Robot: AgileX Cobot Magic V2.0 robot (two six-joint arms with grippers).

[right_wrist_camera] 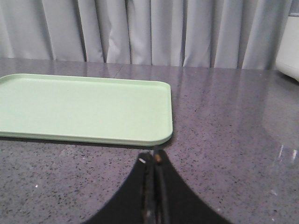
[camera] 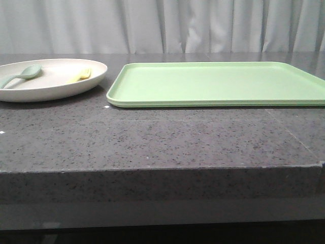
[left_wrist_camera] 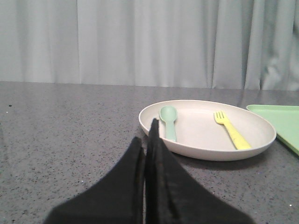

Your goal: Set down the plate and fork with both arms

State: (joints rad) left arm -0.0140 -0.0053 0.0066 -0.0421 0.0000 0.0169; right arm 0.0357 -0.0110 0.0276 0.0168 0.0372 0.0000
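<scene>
You have a dark speckled stone table (camera: 152, 142) in front of you, and nothing on it has been dealt with yet, as far as these views show. The biggest item is the light-green tray (camera: 218, 84), flat on the table's right-centre part and bare. Just to its left, apart from it by a narrow gap, sits the plate (camera: 51, 86), a cream-beige dish at the far left of the front view, partly cut off by the frame edge.

Inside the plate lie two utensils. The teal spoon (left_wrist_camera: 169, 120) rests on the side of the dish away from the tray. The fork (left_wrist_camera: 231, 129), small and yellow, lies on the side nearer the tray, tines pointing toward the curtain (left_wrist_camera: 140, 42).

Neither arm shows in the front view, so judge them from the wrist cameras alone. Your left gripper (left_wrist_camera: 148, 140) hangs short of the plate's near rim with its jaws pressed together and nothing between them. Your right gripper (right_wrist_camera: 153, 161) is likewise closed and empty, near the tray's closest corner; how high it sits above the table is hard to say from this angle.

So I'd judge the task to be at its very start: plate and fork both still await picking up and placing, presumably onto the tray.
</scene>
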